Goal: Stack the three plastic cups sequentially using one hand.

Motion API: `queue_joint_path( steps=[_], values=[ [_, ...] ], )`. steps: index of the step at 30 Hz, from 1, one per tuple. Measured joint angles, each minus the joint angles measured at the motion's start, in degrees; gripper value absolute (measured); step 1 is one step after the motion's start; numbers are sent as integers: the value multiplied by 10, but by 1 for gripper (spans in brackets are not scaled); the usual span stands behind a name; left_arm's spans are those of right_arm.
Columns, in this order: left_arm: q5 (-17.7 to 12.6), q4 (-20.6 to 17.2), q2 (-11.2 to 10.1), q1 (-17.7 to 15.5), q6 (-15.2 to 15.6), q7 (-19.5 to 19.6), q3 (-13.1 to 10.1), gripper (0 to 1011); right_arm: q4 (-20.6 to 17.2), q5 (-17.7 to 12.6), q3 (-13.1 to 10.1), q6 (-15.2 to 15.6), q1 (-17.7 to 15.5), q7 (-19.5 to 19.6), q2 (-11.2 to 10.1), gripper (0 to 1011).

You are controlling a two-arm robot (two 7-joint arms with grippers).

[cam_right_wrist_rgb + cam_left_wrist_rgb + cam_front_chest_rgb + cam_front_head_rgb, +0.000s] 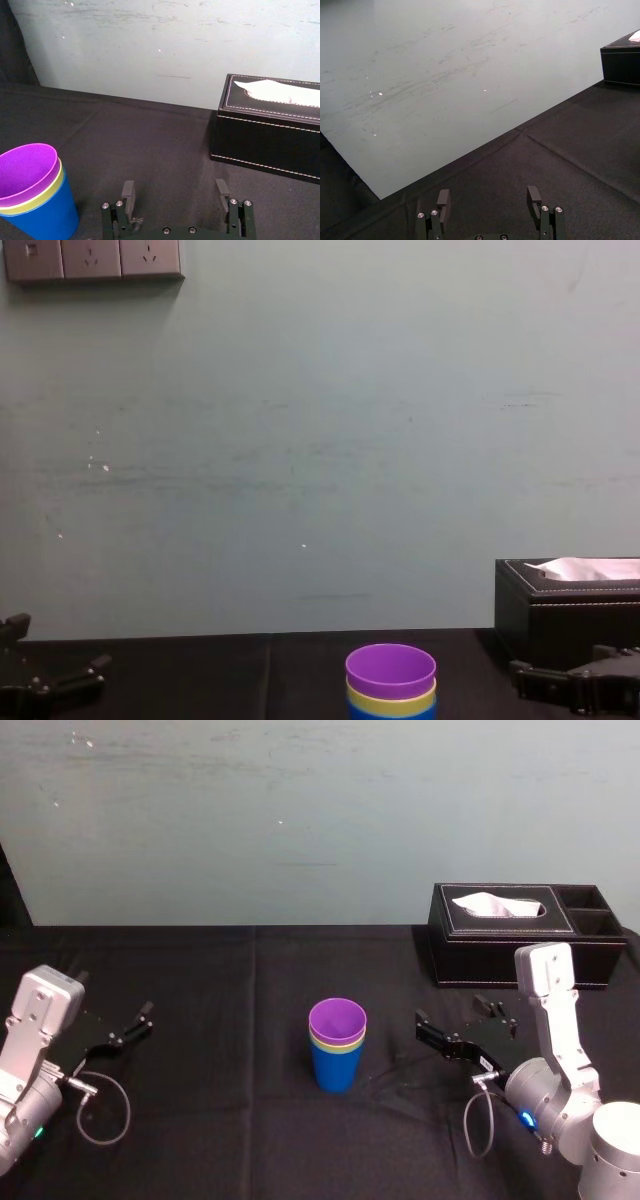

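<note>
three smooth, tapered plastic tumblers stand nested upright near the middle of the table. the blue cup (335,1072) is outermost and sits on the cloth. the yellow-green cup (338,1044) is inside it, showing as a thin band at the rim. the purple cup (337,1019) is innermost, with its round mouth open upward and the inside bare.

the table is covered by a matte black cloth (220,1020) with a faint fold line running front to back. behind it is a pale grey-green wall (300,820) with scuff marks.

the right gripper (174,192) is black with screw-headed fingers. it sits low over the cloth to the right of the nested cups, near them but not touching. its fingers are spread apart with nothing between them. in the right wrist view the cups lie off to one side of its open span, not within it.

the left gripper (488,197) rests at the far left of the table, well apart from the cups. its fingers are likewise spread with nothing held.

a rectangular black tissue box (500,945), leather-look with white stitching, stands at the back right beyond the right gripper. a white tissue (497,905) pokes from its slot.
</note>
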State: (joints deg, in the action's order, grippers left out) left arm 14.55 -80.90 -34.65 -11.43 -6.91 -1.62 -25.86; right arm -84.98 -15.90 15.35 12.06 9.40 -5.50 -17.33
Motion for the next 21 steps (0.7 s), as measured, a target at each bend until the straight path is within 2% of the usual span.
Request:
queue_joint_path(
  steps=[21],
  values=[
    [0,0,0,0,0,0,0,1000,0,0,0,0,0,0,0,1003]
  ],
)
